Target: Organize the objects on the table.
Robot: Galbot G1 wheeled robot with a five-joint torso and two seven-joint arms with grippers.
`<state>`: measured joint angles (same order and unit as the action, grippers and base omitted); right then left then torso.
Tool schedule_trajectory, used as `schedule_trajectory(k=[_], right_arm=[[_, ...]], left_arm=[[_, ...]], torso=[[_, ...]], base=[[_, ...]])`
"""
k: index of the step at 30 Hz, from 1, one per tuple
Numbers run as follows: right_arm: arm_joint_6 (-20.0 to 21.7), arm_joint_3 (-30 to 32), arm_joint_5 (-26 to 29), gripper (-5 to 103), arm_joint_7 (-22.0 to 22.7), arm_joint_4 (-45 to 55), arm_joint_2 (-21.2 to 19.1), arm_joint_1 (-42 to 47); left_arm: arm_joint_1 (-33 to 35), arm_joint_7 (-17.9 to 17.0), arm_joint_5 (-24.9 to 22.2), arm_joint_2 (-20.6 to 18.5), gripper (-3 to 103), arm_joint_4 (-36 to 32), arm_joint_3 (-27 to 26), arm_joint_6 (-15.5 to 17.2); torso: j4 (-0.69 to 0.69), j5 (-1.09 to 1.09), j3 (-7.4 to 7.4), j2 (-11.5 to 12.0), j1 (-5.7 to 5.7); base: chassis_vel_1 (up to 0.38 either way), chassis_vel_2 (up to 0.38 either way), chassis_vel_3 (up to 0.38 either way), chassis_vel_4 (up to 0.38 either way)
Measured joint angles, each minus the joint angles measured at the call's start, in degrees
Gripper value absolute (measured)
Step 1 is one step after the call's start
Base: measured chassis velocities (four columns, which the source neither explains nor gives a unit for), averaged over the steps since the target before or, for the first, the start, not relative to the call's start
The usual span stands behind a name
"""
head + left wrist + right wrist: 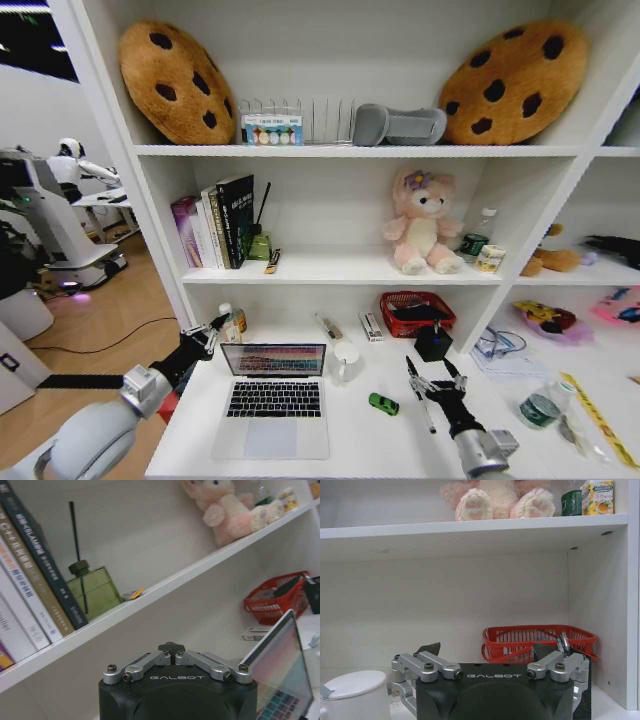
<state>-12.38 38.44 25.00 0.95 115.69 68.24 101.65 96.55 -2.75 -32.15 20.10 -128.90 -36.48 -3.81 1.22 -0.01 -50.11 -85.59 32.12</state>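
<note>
- Desk (350,440) clutter is spread across the white top, and a red basket (417,312) is set at the back edge, under the shelf; a dark item is seen lying in it, too small to identify.
- A slim silver laptop (273,397) is placed open near the front left corner, its screen lit in many colours and its keys black.
- A white mug (346,360) is stood just beside the laptop's right edge, and a tiny green toy car (383,404) is seen near it, toward the front.
- A yellow ruler (598,420) is laid by the right edge.
- The left gripper (213,330) is held at the desk's left edge, just beside the laptop screen, fingers drawn together on nothing.
- The right gripper (434,378) is held over the desk right of the toy car, fingers spread wide and empty.
</note>
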Motion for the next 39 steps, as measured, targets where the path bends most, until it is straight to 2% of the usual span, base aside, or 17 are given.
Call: schedule_trajectory(k=[1,2,4,8,10,11,12,13,15,17,20,25,29,31,34,36,39], right_arm=[[0.0,-0.1,-0.3,100,0.0,0.0,0.3,0.2],[0.0,-0.1,-0.3,100,0.0,0.0,0.3,0.2],[-0.3,-0.2,-0.6,100,0.0,0.0,1.0,0.4],[-0.5,-0.3,-0.7,100,0.0,-0.1,1.3,0.5],[-0.7,-0.2,-0.7,100,0.0,-0.4,1.5,0.5],[-0.7,-0.2,-0.7,100,0.0,-0.4,1.5,0.5],[-0.9,-0.1,-0.6,100,0.0,-0.6,1.5,0.5],[-0.9,-0.1,-0.6,100,0.0,-0.6,1.5,0.5],[-1.1,0.1,-0.5,100,0.0,-1.0,1.5,0.4],[-1.1,0.1,-0.5,100,0.0,-1.1,1.5,0.4],[-1.4,0.1,-0.5,100,0.1,-1.5,1.8,0.5],[-1.5,-0.2,-0.9,100,0.1,-2.0,2.2,0.5],[-1.5,-0.2,-0.9,100,0.1,-2.1,2.5,0.5],[-1.5,-0.2,-0.9,100,0.1,-2.1,2.5,0.5],[-1.7,0.0,-0.9,100,0.1,-2.4,2.7,0.5],[-1.8,0.0,-1.0,100,0.1,-2.5,2.9,0.8],[-2.2,0.0,-1.1,100,0.1,-2.7,3.2,1.2]], left_arm=[[-0.1,0.0,-1.1,-2.4,0,-0.3,0.0,0.0],[-0.1,0.0,-1.1,-2.4,0,-0.3,0.0,0.0],[-0.2,0.3,-3.9,-7.3,0,-0.6,-0.8,0.1],[-0.1,0.7,-6.7,-11.1,0,-0.3,-2.1,0.1],[0.6,1.9,-8.4,-15.2,0,0.1,-3.5,0.1],[0.6,1.9,-8.4,-15.2,0,0.1,-3.5,0.1],[1.2,2.7,-8.9,-18.0,0,0.4,-4.0,-0.1],[1.2,2.7,-8.9,-18.0,0,0.4,-4.0,-0.1],[1.9,3.6,-9.6,-22.3,0,1.8,-4.8,-0.4],[2.1,3.7,-9.9,-23.6,0,2.4,-5.1,-0.6],[3.1,4.5,-11.0,-28.7,0,5.1,-6.4,-1.6],[5.6,4.8,-11.9,-32.4,0,7.7,-8.1,-2.3],[11.9,5.0,-11.5,-36.4,0,9.5,-11.8,-2.9],[12.3,5.0,-11.4,-36.6,0,9.6,-12.2,-2.9],[20.9,4.8,-12.1,-41.0,0,11.0,-20.1,-2.8],[22.9,4.6,-13.1,-43.0,0,11.2,-22.6,-2.5],[22.1,4.8,-14.0,-45.5,0,11.2,-21.8,-2.4]], torso=[[0.01,0.01,0.0,0.0,0.0],[0.01,0.01,0.0,0.0,0.0],[0.02,0.01,0.0,0.0,0.0],[0.0,0.01,0.01,0.0,0.0],[0.0,0.01,0.0,0.0,0.0],[0.0,0.01,0.0,0.0,0.0],[0.0,0.0,0.0,0.0,0.0],[0.0,0.0,0.0,0.0,0.0],[0.0,0.01,0.0,0.0,0.0],[0.01,0.01,0.0,0.0,0.0],[0.01,0.0,0.0,0.0,0.0],[0.0,0.01,0.0,0.0,0.0],[0.0,0.01,0.0,0.0,0.0],[0.0,0.01,0.0,0.0,0.0],[-0.01,-0.01,0.0,0.0,-0.01],[0.03,0.01,0.0,0.0,-0.01],[0.06,0.02,0.0,0.0,0.0]], base=[[0.0,0.0,0.0,0.0],[0.0,0.0,0.0,0.0],[0.0,0.0,0.0,0.0],[0.0,0.0,0.0,0.0],[0.0,0.0,0.0,0.0],[0.0,0.0,0.0,0.0],[0.0,0.0,0.0,0.0],[0.0,0.0,0.0,0.0],[0.0,0.0,0.0,0.0],[0.0,0.0,0.0,0.0],[0.0,0.0,0.0,0.0],[0.0,0.0,0.0,0.0],[0.0,0.0,0.0,0.0],[0.0,0.0,0.0,0.0],[0.0,0.0,0.0,0.0],[0.0,0.0,0.0,0.0],[0.0,0.0,0.0,0.0]])
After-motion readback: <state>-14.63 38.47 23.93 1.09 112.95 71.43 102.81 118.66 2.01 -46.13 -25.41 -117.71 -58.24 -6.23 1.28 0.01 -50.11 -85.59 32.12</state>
